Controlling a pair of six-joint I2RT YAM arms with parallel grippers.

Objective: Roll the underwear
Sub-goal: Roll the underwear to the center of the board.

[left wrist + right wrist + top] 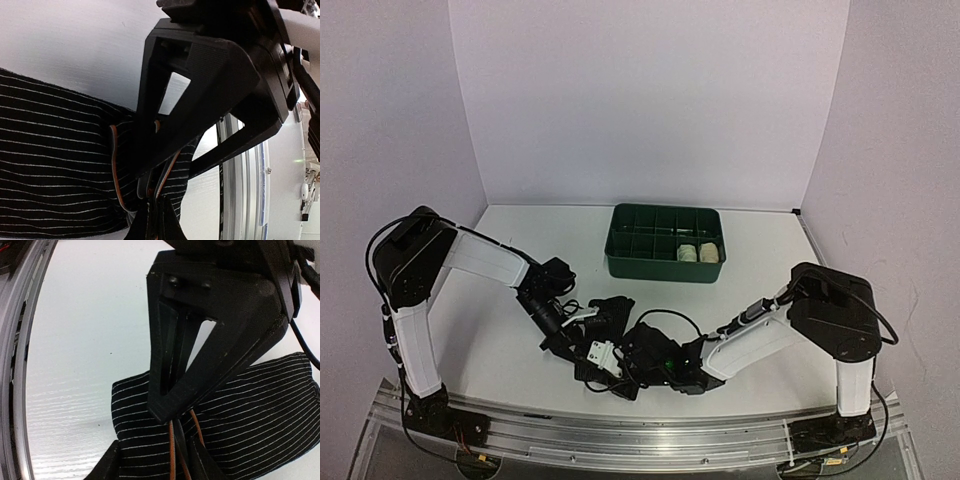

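Note:
The black underwear [613,309], thin white stripes and orange edge trim, lies bunched at the front middle of the table. My left gripper [582,332] is shut on a fold of it; in the left wrist view the gripper [152,197] pinches the orange-trimmed edge of the cloth [55,165]. My right gripper [642,356] is closing on the same garment from the right; in the right wrist view the gripper [182,440] closes on a fold of the cloth [260,405]. Two rolled garments, cream [688,252] and white [709,252], sit in the green tray [630,245].
The green divided tray stands at the back middle of the table. The metal rail [650,420] runs along the near edge, close in front of both grippers, and shows in the left wrist view [240,195]. White walls enclose the table on three sides.

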